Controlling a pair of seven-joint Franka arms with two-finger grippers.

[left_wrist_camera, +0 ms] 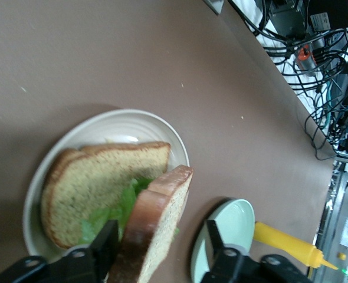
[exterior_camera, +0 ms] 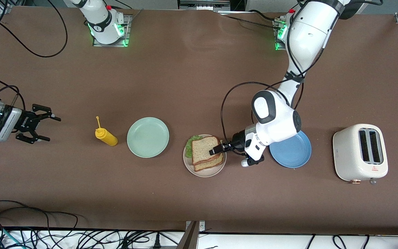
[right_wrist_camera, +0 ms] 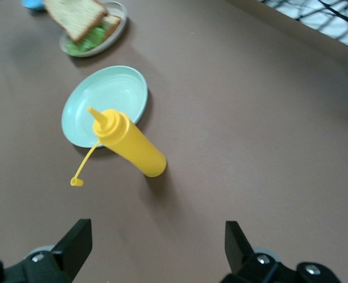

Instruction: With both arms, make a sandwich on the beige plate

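left hand (exterior_camera: 218, 149): fingers apart, top bread slice (left_wrist_camera: 156, 227) leaning on one finger | sandwich (exterior_camera: 206, 153): on beige plate (exterior_camera: 204, 172) | right hand (exterior_camera: 47, 128): wide, empty, moving near yellow bottle (exterior_camera: 106, 135)

We find the sandwich (exterior_camera: 206, 148) on the plate (exterior_camera: 206, 173). Taking twelve o'clock as toward the arms' bases, a second plate (exterior_camera: 148, 137) lies at its nine o'clock, with a bottle (exterior_camera: 106, 136) farther along that line. At three o'clock lies a third plate (exterior_camera: 294, 152), then a toaster (exterior_camera: 359, 152).
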